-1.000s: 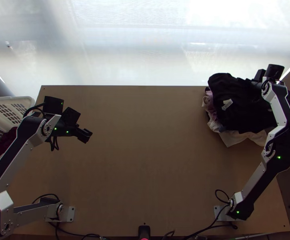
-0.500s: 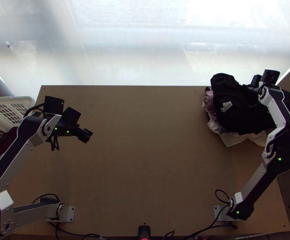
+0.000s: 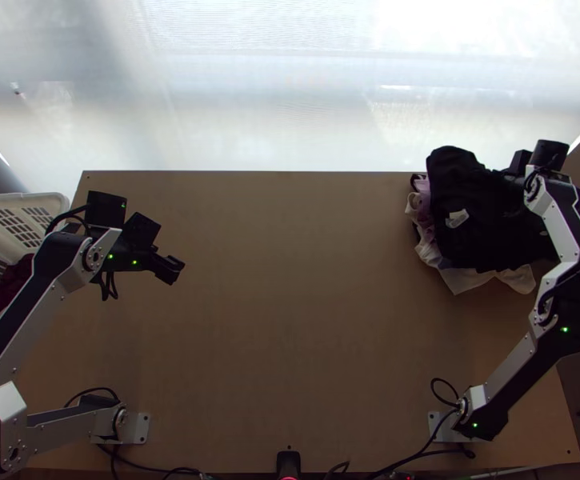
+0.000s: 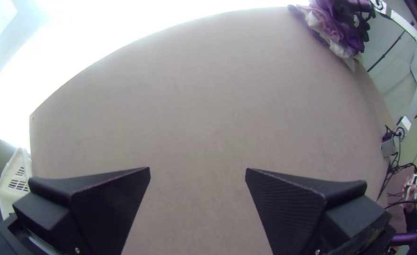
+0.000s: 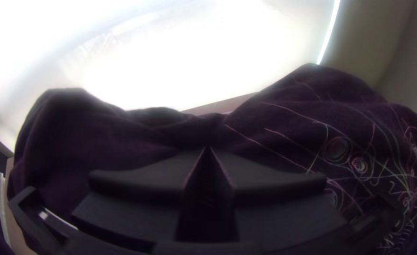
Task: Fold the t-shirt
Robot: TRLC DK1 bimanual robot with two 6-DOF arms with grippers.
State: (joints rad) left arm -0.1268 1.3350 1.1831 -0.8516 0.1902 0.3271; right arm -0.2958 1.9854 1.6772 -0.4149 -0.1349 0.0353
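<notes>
Pick-up judged in hand: 1 black garment point(image 3: 482, 244) pinched by right gripper point(image 5: 208, 148); left gripper point(image 4: 197, 169) open (empty). Next: to be spread on table point(image 3: 290, 320).

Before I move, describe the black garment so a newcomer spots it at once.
Wooden table, far right corner in the top view: heap of clothes. The black garment lies bunched on top, small white patch showing; pale and lilac cloths stick out beneath.

High over six o'clock, the top view looks steeply down on the table point(image 3: 290, 320). The left wrist view looks from ten o'clock roughly towards two; the right, close over dark cloth point(image 3: 482, 240), faces twelve. All share that cloth's pile point(image 3: 427, 246).
</notes>
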